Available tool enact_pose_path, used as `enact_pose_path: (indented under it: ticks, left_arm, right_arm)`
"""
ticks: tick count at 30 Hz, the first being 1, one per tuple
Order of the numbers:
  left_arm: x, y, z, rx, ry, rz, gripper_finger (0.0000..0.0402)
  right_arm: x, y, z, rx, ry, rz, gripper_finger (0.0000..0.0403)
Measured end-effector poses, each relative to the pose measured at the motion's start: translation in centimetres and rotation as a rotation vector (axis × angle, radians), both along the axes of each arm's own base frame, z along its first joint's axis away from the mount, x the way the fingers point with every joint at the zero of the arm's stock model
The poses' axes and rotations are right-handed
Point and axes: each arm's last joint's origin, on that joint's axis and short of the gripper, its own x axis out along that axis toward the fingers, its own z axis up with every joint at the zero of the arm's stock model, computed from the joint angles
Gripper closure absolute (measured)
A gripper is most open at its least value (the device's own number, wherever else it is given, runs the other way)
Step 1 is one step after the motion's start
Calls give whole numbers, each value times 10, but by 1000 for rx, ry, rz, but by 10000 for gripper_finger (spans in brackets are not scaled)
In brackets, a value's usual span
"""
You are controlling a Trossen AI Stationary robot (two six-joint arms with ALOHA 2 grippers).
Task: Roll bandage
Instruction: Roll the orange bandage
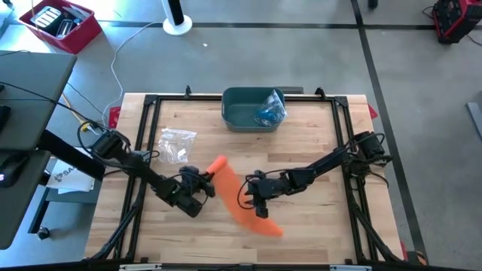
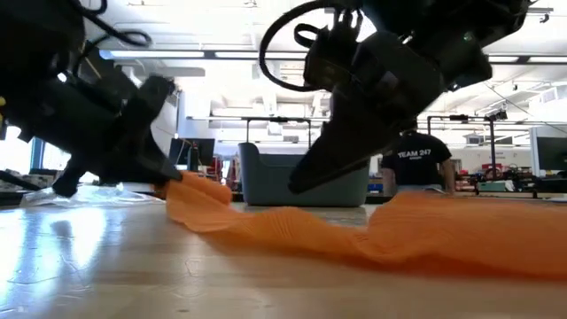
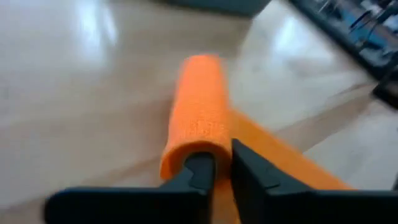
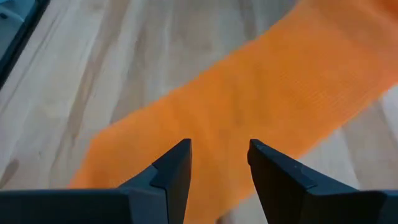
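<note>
long orange elastic bandage strip (image 1: 242,202) laid diagonally across the middle of the light wooden tabletop (image 1: 316,165), partly rolled at its upper-left end, loose tail running toward the near edge. left end effector (image 1: 205,183) clenched on the rolled end of the bandage, one finger tucked inside the roll's open end, the other pressed against its outside, as the left wrist view shows. right end effector (image 1: 260,205) poised over the flat middle of the strip, fingers (image 4: 174,168) released and spread apart with orange cloth showing between them; contact with the cloth hard to judge, possibly just above it. teal plastic bin (image 1: 252,109) at the middle of the far edge, holding a crumpled blue and clear wrapper (image 1: 269,109). clear crinkled plastic bag (image 1: 176,144) lying flat toward the far-left part of the tabletop, apart from the bandage. person in a dark shirt (image 2: 419,159) standing in the room beyond the tabletop, seen in the low view.
</note>
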Motion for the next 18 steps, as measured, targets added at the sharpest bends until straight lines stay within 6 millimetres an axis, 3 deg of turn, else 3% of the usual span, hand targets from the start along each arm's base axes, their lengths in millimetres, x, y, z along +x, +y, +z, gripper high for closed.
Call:
enact_pose_path:
  ticks: [2,7,13,18]
  left_arm:
    - [-2,-3,7,49,-34,-2,390]
    - [-10,-12,34,165,-98,-31,385]
    - [-16,-10,64,281,-93,-48,394]
    - [-16,-7,73,317,-74,-57,393]
  right_arm:
    - [-3,9,0,9,4,28,249]
    - [-17,34,16,-3,-13,114,249]
    - [-31,44,39,36,-14,62,249]
    - [-35,48,28,112,74,-1,246]
